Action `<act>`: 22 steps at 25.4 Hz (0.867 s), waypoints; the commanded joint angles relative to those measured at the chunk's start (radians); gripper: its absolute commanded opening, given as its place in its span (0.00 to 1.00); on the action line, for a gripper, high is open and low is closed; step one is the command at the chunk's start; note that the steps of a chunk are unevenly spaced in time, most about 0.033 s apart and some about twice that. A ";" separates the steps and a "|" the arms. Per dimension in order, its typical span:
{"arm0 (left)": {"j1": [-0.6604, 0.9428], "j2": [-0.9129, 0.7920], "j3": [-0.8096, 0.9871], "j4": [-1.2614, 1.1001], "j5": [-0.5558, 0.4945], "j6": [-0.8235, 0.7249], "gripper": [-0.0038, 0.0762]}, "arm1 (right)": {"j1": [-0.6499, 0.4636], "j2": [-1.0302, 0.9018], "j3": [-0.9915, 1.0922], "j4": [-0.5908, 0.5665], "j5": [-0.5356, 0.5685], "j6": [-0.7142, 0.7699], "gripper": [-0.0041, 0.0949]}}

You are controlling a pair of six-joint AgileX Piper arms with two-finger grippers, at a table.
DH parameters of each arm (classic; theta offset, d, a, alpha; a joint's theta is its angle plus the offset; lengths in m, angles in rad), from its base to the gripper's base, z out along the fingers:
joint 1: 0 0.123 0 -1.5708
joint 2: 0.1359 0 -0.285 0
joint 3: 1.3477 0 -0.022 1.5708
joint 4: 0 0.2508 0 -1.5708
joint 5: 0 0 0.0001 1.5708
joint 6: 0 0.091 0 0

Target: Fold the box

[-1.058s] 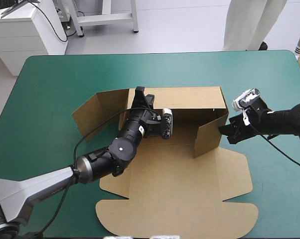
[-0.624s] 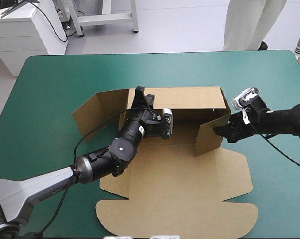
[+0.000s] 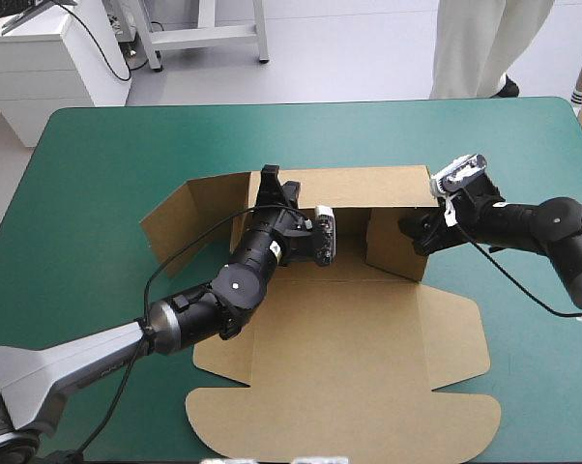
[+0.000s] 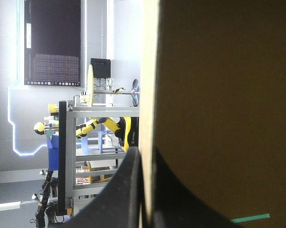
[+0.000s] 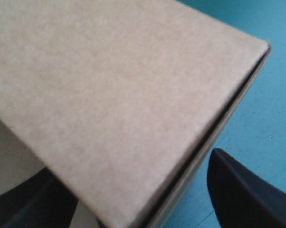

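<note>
The box (image 4: 219, 95) shows as one brown wall in shade, its pale cut edge running straight ahead from the gripper (image 4: 146, 153). The two black fingers (image 4: 115, 199) pinch that edge, one on each face of the wall. A thin sliver of teal-green cover (image 4: 250, 218) shows against the wall, beside the gripper.

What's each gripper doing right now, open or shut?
Left gripper: jaws shut on the box, at its raised back wall.
Right gripper: jaws open, at the box's side flap.
</note>
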 commanded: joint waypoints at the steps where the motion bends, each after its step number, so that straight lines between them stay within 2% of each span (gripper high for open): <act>1: -0.007 -0.033 -0.032 0.058 -0.003 -0.022 0.01 | 0.003 -0.026 -0.025 0.081 -0.043 -0.007 0.66; 6: -0.007 -0.033 -0.032 0.060 -0.003 -0.022 0.01 | 0.003 -0.026 -0.025 -0.017 0.090 0.049 0.50; 12: -0.007 -0.033 -0.032 0.060 -0.010 -0.022 0.01 | 0.003 -0.026 -0.025 -0.049 0.099 0.080 0.45; 15: -0.007 -0.033 -0.032 0.060 -0.010 -0.015 0.01 | 0.003 -0.022 -0.025 -0.047 0.130 0.072 0.33; 19: -0.007 -0.033 -0.032 0.060 -0.010 -0.011 0.01 | 0.003 -0.005 -0.025 -0.043 0.175 0.072 0.06; 20: -0.007 -0.033 -0.032 0.060 -0.010 -0.011 0.01 | 0.003 -0.003 -0.025 -0.043 0.180 0.072 0.02; 22: -0.007 -0.033 -0.032 0.060 -0.017 -0.011 0.01 | 0.003 0.009 -0.025 -0.039 0.186 0.072 0.02</act>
